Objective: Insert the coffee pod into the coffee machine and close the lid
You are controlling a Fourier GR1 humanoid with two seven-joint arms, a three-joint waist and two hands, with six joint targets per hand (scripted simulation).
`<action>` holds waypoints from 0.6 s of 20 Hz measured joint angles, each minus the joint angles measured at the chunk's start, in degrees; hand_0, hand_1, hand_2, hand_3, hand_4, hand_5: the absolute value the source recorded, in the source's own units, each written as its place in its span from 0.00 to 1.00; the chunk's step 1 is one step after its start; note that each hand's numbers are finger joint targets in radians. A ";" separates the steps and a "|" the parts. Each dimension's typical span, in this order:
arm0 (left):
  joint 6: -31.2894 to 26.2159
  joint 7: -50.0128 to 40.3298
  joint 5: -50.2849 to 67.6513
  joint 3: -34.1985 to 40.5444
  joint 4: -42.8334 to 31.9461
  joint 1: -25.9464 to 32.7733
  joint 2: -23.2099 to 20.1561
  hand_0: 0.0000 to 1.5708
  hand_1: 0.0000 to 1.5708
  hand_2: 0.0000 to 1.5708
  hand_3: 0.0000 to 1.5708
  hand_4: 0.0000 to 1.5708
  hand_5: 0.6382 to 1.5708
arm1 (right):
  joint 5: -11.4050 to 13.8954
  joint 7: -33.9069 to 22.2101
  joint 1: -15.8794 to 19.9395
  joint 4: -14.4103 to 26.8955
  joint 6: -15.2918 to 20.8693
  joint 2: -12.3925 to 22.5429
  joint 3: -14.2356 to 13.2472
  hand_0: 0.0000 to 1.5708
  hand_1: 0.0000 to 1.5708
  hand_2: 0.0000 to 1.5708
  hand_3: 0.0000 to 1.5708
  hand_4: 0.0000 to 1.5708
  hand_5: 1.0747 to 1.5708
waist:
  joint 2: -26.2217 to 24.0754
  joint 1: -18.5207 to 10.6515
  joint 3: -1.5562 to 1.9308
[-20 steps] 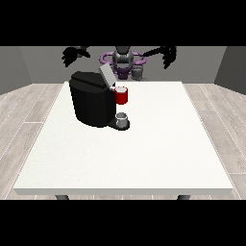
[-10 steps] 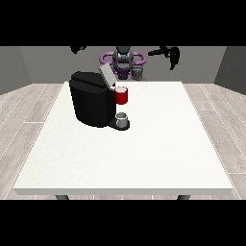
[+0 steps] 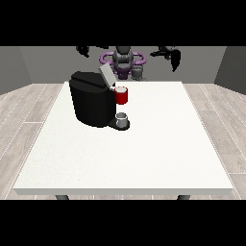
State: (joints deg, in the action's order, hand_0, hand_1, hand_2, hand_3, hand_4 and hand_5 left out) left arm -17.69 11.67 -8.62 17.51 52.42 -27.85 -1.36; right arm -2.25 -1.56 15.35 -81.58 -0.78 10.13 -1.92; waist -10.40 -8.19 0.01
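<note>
You're looking at a plain white worktop (image 3: 125, 158), no pattern on it. The machine (image 3: 91, 103) on it is black, with a pale grey lid (image 3: 106, 75) and a red thing at the machine (image 3: 121, 95) with a lighter top. A grey thing (image 3: 122, 117) sits on the black base below it. Your robot (image 3: 124, 60) is dark grey with purple bands around the shoulders. The robot hand at the view's right (image 3: 174, 57) is black; so is the robot hand at the view's left (image 3: 83, 50). The floor (image 3: 29, 103) is pale grey planks with a wood grain; the walls (image 3: 43, 62) are flat grey.
</note>
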 measured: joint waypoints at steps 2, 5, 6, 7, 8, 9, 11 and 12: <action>0.47 -0.97 1.29 -0.87 2.50 1.50 0.05 0.00 0.00 0.00 0.00 0.00 1.00 | -0.21 0.36 0.81 0.95 -0.80 -0.29 0.06 0.00 0.00 0.00 0.00 0.00 1.00 | 0.97 0.03 0.00; 0.59 -2.68 2.94 -2.74 7.11 3.83 0.58 0.00 0.00 0.00 0.00 0.00 1.00 | -0.57 0.62 2.93 3.49 -0.55 -0.66 -1.14 0.00 0.00 0.00 0.00 0.00 1.00 | 2.07 -1.12 0.01; 0.56 -3.24 3.29 -3.11 8.46 4.96 0.68 0.00 0.00 0.00 0.00 0.00 1.00 | -0.40 0.96 3.16 4.13 -0.41 -0.97 -1.13 0.00 0.00 0.00 0.00 0.00 1.00 | 2.36 -1.36 0.00; 0.35 -3.13 3.82 -3.09 9.48 5.79 0.47 0.00 0.00 0.00 0.00 0.00 1.00 | -1.05 1.07 3.68 4.70 -1.17 -0.58 -1.73 0.00 0.00 0.00 0.00 0.00 1.00 | 3.10 -1.29 0.01; 0.92 -4.05 4.28 -3.19 10.81 6.16 0.61 0.00 0.00 0.00 0.00 0.00 1.00 | -1.23 0.93 4.27 5.29 -1.36 -0.62 -1.93 0.00 0.00 0.00 0.00 0.00 1.00 | 3.60 -1.01 0.00; 1.21 -4.16 4.77 -3.12 11.78 6.47 0.55 0.00 0.00 0.00 0.00 0.00 1.00 | -1.02 1.42 4.47 5.90 -1.35 -0.97 -1.76 0.00 0.00 0.00 0.00 0.00 1.00 | 4.39 -0.75 0.00; 1.47 -4.10 5.47 -3.70 13.85 7.87 0.44 0.00 0.00 0.00 0.00 0.00 1.00 | -1.01 1.93 5.72 7.30 -1.33 -1.26 -2.09 0.00 0.00 0.00 0.00 0.00 1.00 | 5.80 -0.42 0.01; 1.77 -4.36 5.72 -4.26 14.98 8.72 0.62 0.00 0.00 0.00 0.00 0.00 1.00 | -1.09 1.66 6.79 8.09 -1.44 -1.08 -2.42 0.00 0.00 0.00 0.00 0.00 1.00 | 6.26 -0.42 0.01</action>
State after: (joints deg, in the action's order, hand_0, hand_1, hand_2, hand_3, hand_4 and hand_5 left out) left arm -15.92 7.31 -2.90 13.25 67.41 -19.13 -0.74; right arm -3.33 0.11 22.14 -73.49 -2.22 9.05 -4.34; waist -4.14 -8.62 0.02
